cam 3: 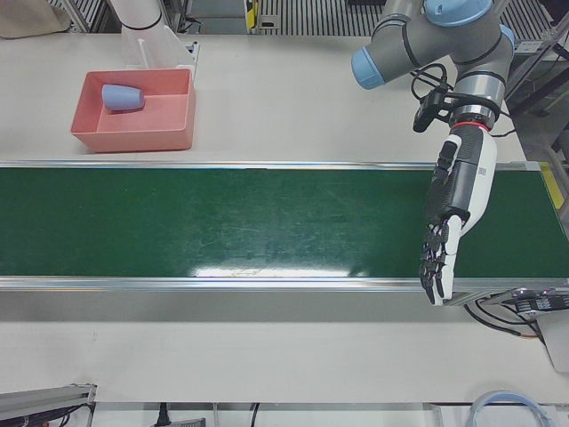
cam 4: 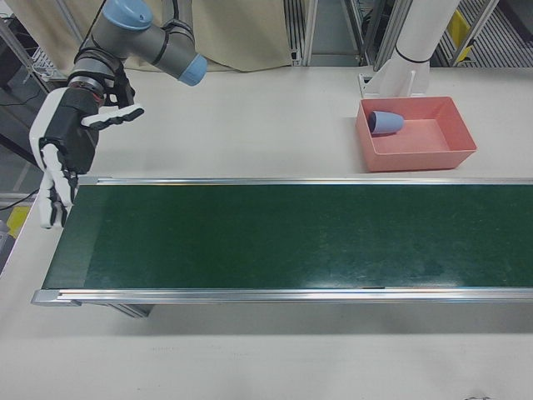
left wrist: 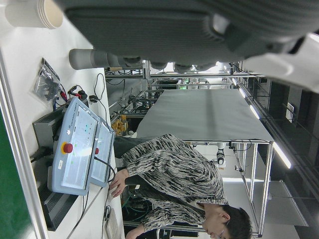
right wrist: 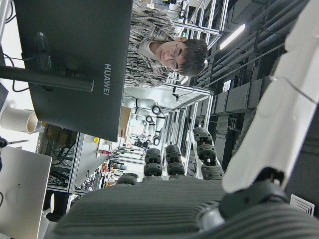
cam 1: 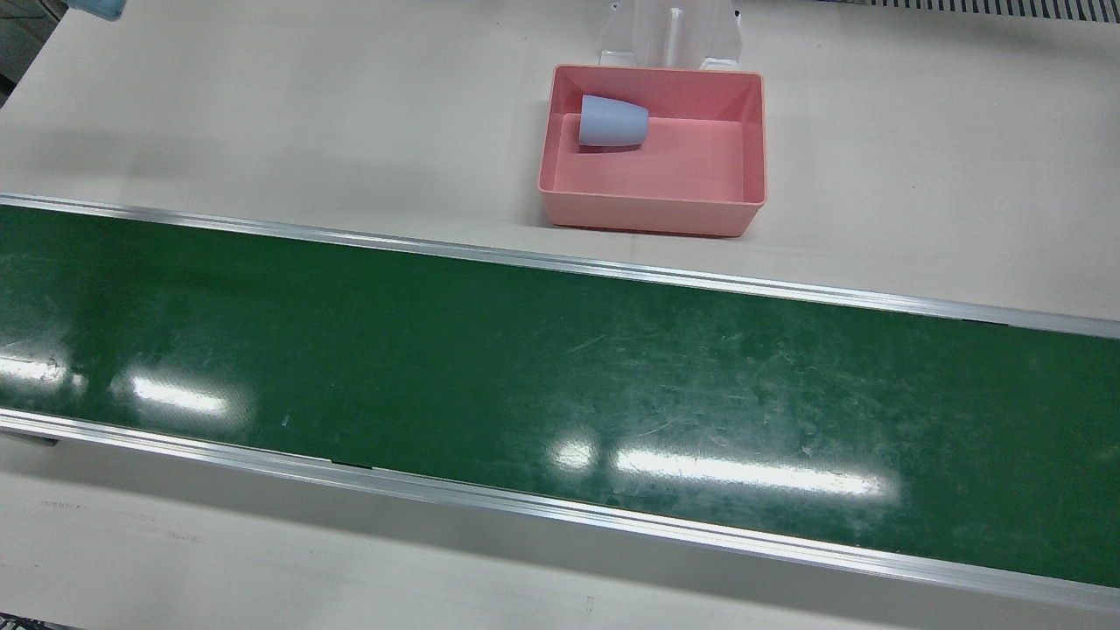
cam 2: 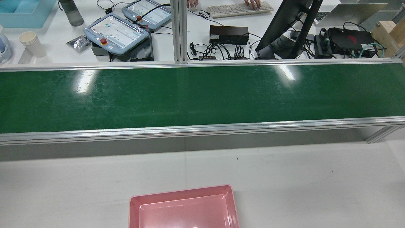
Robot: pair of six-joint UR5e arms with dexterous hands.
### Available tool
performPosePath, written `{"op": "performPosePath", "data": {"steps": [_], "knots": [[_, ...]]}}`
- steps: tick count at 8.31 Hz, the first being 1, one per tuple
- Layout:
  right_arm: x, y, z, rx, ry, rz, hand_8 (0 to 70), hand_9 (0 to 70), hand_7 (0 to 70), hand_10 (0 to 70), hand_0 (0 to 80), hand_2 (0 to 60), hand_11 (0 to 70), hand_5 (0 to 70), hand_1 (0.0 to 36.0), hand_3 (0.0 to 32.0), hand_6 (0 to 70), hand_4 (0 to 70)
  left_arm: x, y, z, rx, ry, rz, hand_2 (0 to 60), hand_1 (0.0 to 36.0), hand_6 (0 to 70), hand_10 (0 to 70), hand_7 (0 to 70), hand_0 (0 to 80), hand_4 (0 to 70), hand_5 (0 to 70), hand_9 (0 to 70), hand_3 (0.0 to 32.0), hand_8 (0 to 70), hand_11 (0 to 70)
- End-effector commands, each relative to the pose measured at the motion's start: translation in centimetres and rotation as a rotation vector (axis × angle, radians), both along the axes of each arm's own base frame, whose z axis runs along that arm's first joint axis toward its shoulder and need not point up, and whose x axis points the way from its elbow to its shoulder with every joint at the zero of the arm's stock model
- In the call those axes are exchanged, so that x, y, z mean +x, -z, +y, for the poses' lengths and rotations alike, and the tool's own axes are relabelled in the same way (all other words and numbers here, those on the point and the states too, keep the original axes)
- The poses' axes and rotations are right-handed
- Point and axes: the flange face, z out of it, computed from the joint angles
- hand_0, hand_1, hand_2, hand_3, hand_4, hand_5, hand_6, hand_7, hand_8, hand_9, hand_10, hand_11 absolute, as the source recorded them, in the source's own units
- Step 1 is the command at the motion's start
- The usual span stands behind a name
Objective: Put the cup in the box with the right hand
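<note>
cup [cam 1: 612,121] lies tipped in box [cam 1: 653,203]; belt [cam 1: 560,394] bare.

Pale blue cup [cam 1: 612,121], pink box [cam 1: 652,203], green belt [cam 1: 560,394].

Left robot hand [cam 3: 449,233] held roughly level, fingers spread, empty, right robot hand [cam 4: 62,158] likewise, fingers apart

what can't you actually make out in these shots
- Cup: out of the rear view; the bottom edge cuts off the near part of the box.
- Cup's mouth: shows only as a small dark oval in the right-front view, so its contents are unknown.
- Left hand: missing from front and rear views.
- Right hand: seen whole only in the right-front view.
</note>
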Motion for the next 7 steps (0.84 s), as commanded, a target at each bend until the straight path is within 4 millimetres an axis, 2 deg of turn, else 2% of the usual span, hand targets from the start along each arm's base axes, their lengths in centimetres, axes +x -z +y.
{"op": "performPosePath", "data": {"steps": [1,7], "knots": [[2.46,-1.76,1.63,-0.006,-0.028,0.001,7.4,13.5,19.6,0.0,48.7,0.0,1.1,5.5,13.2,0.0,6.0,0.0,0.00,-0.06,-0.02,0.000,0.000,0.000,0.0,0.0,0.0,0.0,0.0,0.0,0.0,0.0,0.0,0.0,0.0,0.0],[2.46,-1.97,1.69,-0.014,-0.028,0.001,7.6,13.0,19.4,0.0,49.4,0.0,0.0,5.5,14.2,0.0,5.8,0.0,0.00,0.00,0.00,0.000,0.000,0.000,0.0,0.0,0.0,0.0,0.0,0.0,0.0,0.0,0.0,0.0,0.0,0.0]]}}
